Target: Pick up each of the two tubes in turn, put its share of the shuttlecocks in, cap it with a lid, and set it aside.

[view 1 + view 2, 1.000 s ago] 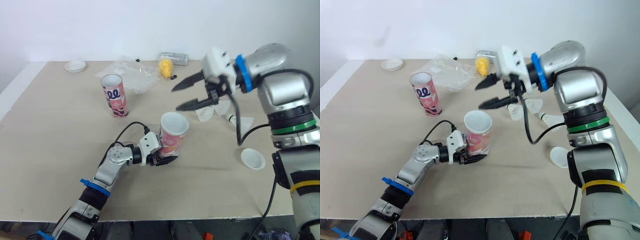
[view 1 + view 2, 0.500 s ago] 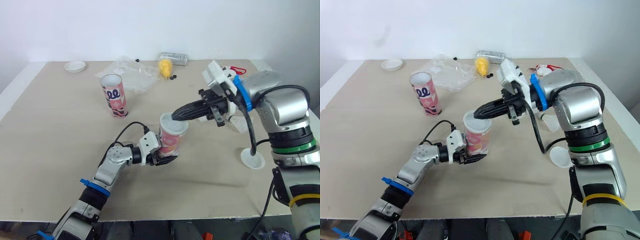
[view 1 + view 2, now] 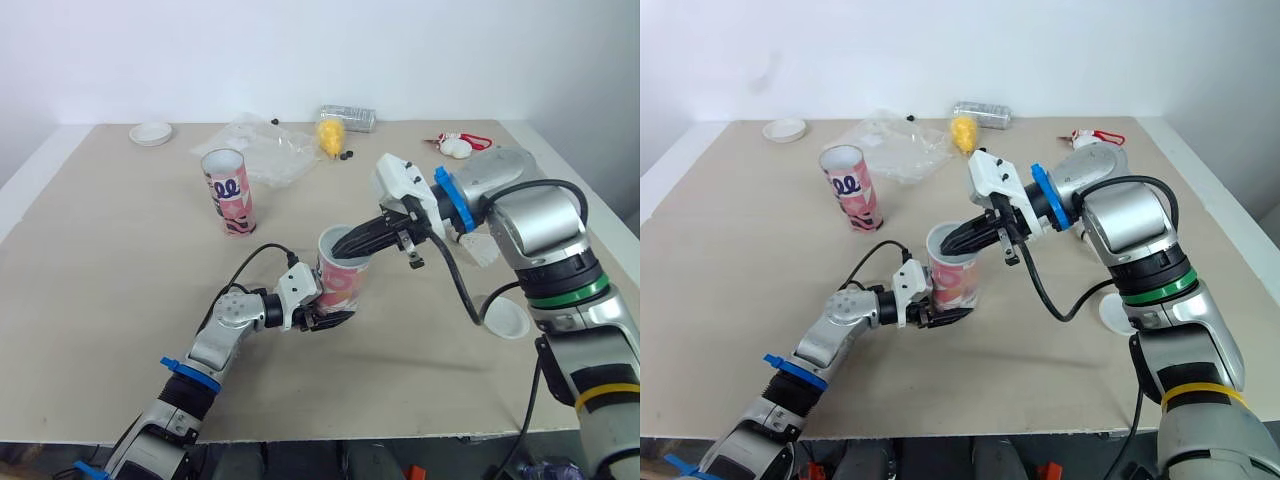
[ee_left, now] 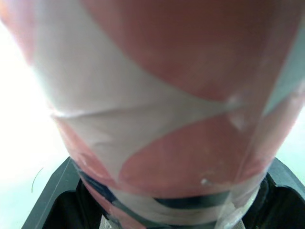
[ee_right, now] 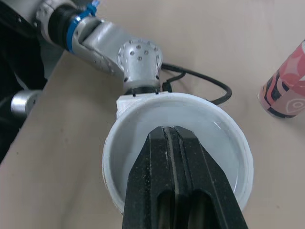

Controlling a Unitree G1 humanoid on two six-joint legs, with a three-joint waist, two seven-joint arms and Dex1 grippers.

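Near the table's (image 3: pixel 120 250) middle, my left gripper (image 3: pixel 330 318) is clamping the upright pink tube (image 3: pixel 345 282) by its base. My right gripper (image 3: pixel 346 246), fingers pressed together, is pressing down on its lid.

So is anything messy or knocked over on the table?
Nothing looks spilled or knocked over. The far tube stands upright. Only the crumpled plastic bag at the back looks messy. The right end effector presses its shut fingers down on the lid of the held tube.
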